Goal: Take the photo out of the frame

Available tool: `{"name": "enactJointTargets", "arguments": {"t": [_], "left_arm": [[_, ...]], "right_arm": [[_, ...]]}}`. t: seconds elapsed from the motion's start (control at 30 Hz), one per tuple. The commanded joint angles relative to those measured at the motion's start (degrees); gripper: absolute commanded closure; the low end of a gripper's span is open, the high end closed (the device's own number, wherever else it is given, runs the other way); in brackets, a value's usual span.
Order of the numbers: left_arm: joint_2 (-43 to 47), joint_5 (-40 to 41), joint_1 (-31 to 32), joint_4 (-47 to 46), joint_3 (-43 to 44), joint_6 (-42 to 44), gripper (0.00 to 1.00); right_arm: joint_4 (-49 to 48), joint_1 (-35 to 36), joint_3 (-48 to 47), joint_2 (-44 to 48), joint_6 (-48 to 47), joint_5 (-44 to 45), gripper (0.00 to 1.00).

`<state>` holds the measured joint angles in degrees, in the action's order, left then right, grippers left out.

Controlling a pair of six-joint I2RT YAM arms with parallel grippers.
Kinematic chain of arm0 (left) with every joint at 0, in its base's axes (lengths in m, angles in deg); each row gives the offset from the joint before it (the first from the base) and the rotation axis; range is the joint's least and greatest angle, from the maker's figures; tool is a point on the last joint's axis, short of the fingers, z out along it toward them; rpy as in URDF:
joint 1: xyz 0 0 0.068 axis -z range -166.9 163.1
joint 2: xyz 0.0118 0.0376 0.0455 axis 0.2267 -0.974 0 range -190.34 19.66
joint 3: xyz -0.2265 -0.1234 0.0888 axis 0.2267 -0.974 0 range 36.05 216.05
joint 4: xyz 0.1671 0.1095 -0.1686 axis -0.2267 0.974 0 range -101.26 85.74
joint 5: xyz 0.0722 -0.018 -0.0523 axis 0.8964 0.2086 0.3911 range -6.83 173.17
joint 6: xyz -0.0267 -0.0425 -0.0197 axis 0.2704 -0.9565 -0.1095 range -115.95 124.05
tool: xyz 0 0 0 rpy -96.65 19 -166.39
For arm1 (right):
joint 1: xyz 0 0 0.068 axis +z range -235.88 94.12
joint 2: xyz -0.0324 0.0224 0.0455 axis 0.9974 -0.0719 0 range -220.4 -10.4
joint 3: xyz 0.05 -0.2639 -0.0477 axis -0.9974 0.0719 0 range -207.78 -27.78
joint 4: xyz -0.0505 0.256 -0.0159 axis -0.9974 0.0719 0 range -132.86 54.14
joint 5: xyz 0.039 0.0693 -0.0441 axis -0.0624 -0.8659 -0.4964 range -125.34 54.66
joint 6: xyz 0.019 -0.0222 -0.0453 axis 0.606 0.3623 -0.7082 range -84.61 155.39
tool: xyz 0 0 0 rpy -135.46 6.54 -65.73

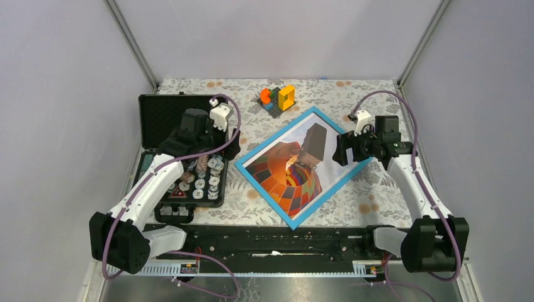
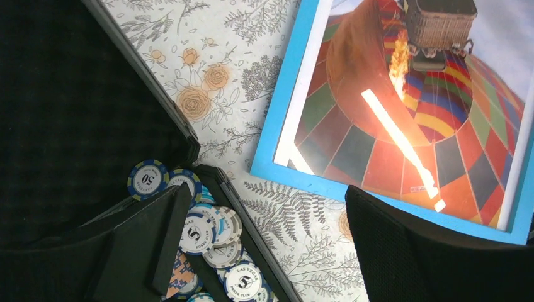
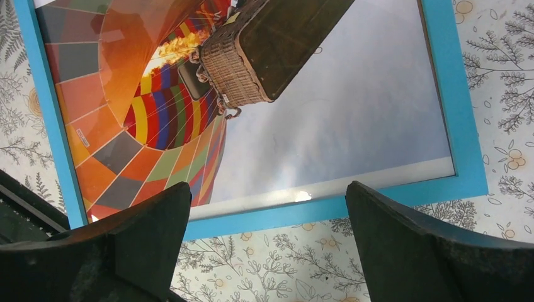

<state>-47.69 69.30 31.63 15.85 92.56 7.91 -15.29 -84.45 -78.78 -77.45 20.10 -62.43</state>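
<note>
Lying flat and turned diagonally at the centre of the floral-patterned bench (image 1: 371, 202), the frame (image 3: 452, 94) faces up with the photo (image 1: 291, 173) seated inside its light-blue border. The left end effector (image 2: 264, 201) hangs above the strip of bench between the frame's left corner and an open black case (image 1: 165, 113), jaws spread wide and holding nothing. The right end effector (image 3: 267, 189) hangs above the frame's right corner, jaws likewise wide and empty, and in the top view it hides that corner. The case sits just beside the frame on the left, and its lower half carries poker chips (image 1: 204, 179). A small stack of orange, yellow and dark blocks (image 1: 278, 99) stands near the frame's far corner without touching it.
</note>
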Motion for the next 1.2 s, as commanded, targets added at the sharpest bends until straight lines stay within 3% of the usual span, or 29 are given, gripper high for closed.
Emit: {"name": "enactJointTargets", "arguments": {"t": [0.0,0.17,0.33,0.5,0.73,0.9,1.17], "left_arm": [[-3.0,-2.6,2.5,2.4,2.0,5.9,0.01],[-8.7,-0.8,10.0,4.5,3.3,13.0,0.01],[-18.1,0.0,14.4,7.1,7.8,15.8,0.01],[-20.0,9.5,20.8,3.2,3.4,18.3,0.01],[-23.2,13.7,20.6,0.4,5.6,18.0,0.01],[-30.2,13.5,18.4,-0.7,13.2,17.7,0.01],[-40.7,19.7,16.7,-2.9,23.1,18.0,0.01]], "right_arm": [[-1.7,-0.2,-4.3,-4.7,0.3,-0.2,0.00],[-1.2,-0.2,-13.6,-16.5,-2.5,2.5,0.00],[5.6,-0.2,-28.7,-32.7,-7.4,3.9,0.00],[8.0,-0.2,-38.6,-43.1,-7.8,4.3,0.00],[7.8,-0.2,-45.2,-51.6,-7.7,5.5,0.02],[7.7,-0.2,-47.8,-55.5,-8.3,6.5,0.02],[8.5,-0.2,-45.3,-55.9,-11.2,8.2,0.06]]}}
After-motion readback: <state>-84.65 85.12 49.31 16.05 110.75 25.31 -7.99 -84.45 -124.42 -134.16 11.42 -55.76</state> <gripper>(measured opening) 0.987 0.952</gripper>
